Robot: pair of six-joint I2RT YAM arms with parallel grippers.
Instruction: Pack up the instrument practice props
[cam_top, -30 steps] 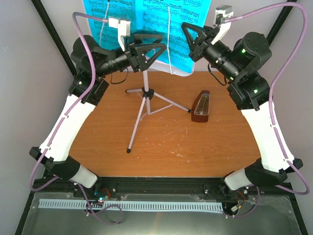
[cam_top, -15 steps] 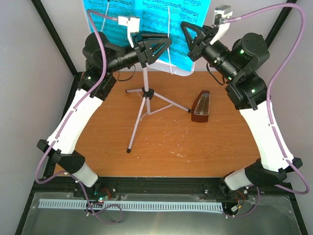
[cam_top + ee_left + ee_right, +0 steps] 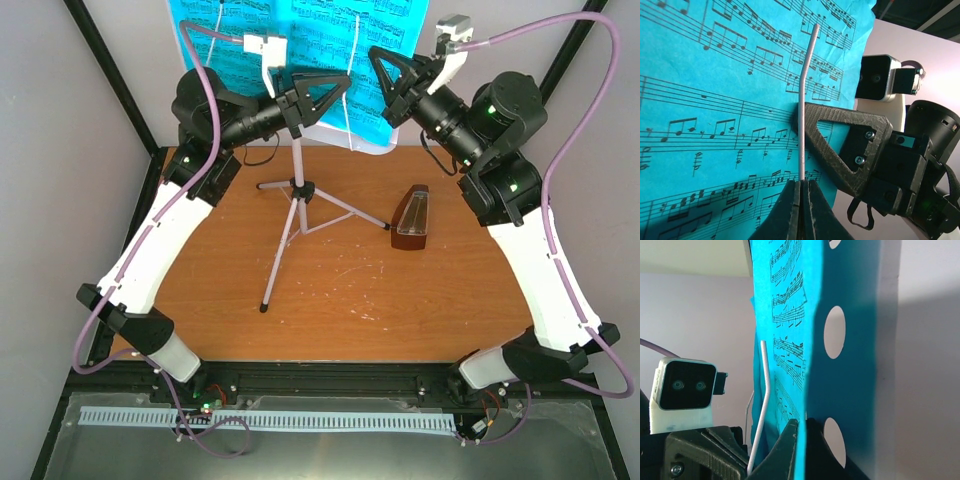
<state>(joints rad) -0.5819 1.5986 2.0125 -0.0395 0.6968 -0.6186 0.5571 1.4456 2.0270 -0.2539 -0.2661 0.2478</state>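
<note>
The silvery tripod music stand [image 3: 297, 190] stands at the back of the brown table, and the cyan sheet-music pages [image 3: 300, 30] rest on its desk. My left gripper [image 3: 345, 88] is raised to the desk. In the left wrist view it [image 3: 801, 185] is shut on the stand's thin wire page holder [image 3: 802, 115], which lies over the pages [image 3: 715, 100]. My right gripper [image 3: 373, 55] is close beside it. In the right wrist view it [image 3: 801, 424] is shut on the edge of the pages [image 3: 785, 315], next to the hole-perforated desk [image 3: 855, 365]. The brown pyramid metronome [image 3: 411, 217] stands alone to the right of the tripod.
The two grippers nearly touch at the desk, and the right one's black finger [image 3: 840, 145] sits just beyond the wire. The tripod's legs [image 3: 272, 270] spread across the table's middle. Grey walls and black frame posts [image 3: 110, 75] close in the back and sides.
My left arm has moved slightly right at the stand, and its jaws have closed on the wire page holder. The right arm has barely moved.
</note>
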